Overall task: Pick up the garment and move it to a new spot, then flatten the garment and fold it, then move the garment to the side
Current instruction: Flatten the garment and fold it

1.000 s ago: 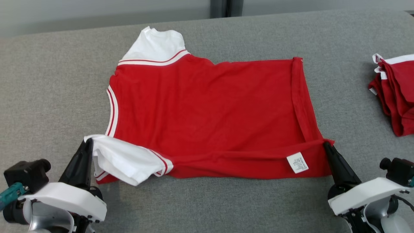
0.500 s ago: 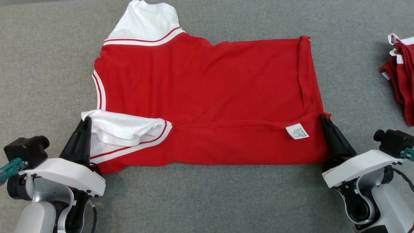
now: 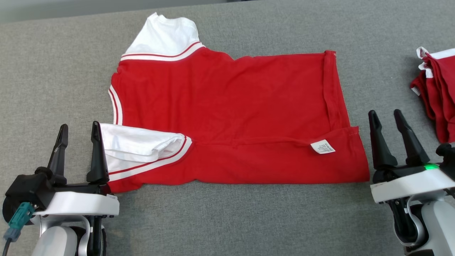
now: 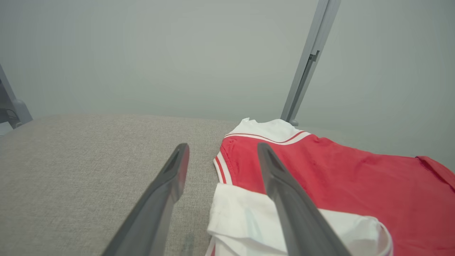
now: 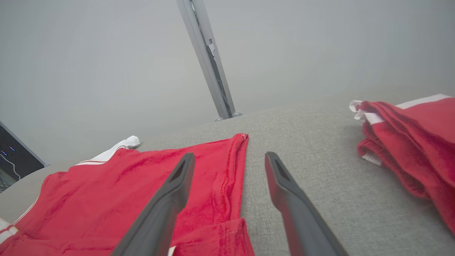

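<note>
The garment [image 3: 227,106] is a red shirt with white sleeves, lying flat on the grey table with its near long edge folded up over the body; a white label [image 3: 322,146] shows on the fold. My left gripper [image 3: 79,128] stands open beside the folded white sleeve [image 3: 142,145], its right finger touching the sleeve's edge. In the left wrist view the sleeve [image 4: 249,220] lies under the right finger [image 4: 284,192]. My right gripper [image 3: 385,116] is open just right of the hem corner, holding nothing. The right wrist view shows the hem [image 5: 231,170] between and left of the fingers.
A pile of folded red and white garments [image 3: 435,96] lies at the table's right edge, also in the right wrist view [image 5: 412,142]. Bare grey cloth [image 3: 227,220] runs along the near side. A grey post [image 5: 209,60] stands behind the table.
Both grippers have let go of the garment's near corners and opened. The folded-over edge now rests flat on the shirt. The head camera shifted slightly.
</note>
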`<state>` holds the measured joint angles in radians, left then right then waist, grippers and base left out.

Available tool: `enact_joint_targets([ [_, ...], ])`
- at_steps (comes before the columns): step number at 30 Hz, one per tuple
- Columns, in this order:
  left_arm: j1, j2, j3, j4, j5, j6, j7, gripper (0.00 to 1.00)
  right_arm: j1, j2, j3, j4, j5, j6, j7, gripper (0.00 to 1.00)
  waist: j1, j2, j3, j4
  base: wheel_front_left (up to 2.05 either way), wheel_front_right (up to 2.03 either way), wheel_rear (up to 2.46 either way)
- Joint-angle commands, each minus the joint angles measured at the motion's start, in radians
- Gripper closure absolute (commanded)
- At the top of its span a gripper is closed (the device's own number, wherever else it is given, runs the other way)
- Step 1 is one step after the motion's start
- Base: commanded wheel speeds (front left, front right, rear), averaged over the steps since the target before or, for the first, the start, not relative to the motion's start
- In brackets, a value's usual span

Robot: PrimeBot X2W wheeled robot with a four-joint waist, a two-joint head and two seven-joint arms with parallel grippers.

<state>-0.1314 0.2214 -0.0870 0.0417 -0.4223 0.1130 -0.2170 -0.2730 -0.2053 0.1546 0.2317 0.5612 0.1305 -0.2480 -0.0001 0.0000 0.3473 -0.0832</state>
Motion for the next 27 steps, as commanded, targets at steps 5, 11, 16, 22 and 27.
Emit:
enact_joint_targets([
  [5,0.011,0.015,-0.004,-0.01,0.067,0.021,-0.035,0.0,0.069,0.046,-0.109,-0.074,-0.197,0.001,-0.015,0.0,0.0001,0.0,-0.043,0.003,0.0,0.0,0.0],
  [11,0.062,0.031,-0.023,-0.011,0.091,0.027,-0.023,0.0,0.129,0.071,-0.142,-0.112,-0.286,0.001,-0.001,0.0,0.0001,0.0,-0.067,-0.004,0.0,0.0,0.0],
  [16,0.11,0.034,-0.032,0.002,0.081,0.027,-0.007,0.0,0.164,0.094,-0.146,-0.135,-0.297,0.001,0.02,0.0,0.0001,0.0,-0.08,-0.011,0.0,0.0,0.0],
  [22,0.119,0.036,-0.036,0.014,0.071,0.025,-0.001,0.0,0.185,0.106,-0.148,-0.148,-0.306,0.001,0.036,0.0,0.0001,0.0,-0.093,-0.01,0.0,0.0,0.0],
  [27,0.113,0.041,-0.041,0.018,0.067,0.02,0.006,0.0,0.194,0.109,-0.147,-0.154,-0.308,0.001,0.041,0.0,0.0001,0.0,-0.098,-0.008,0.0,0.0,0.0],
])
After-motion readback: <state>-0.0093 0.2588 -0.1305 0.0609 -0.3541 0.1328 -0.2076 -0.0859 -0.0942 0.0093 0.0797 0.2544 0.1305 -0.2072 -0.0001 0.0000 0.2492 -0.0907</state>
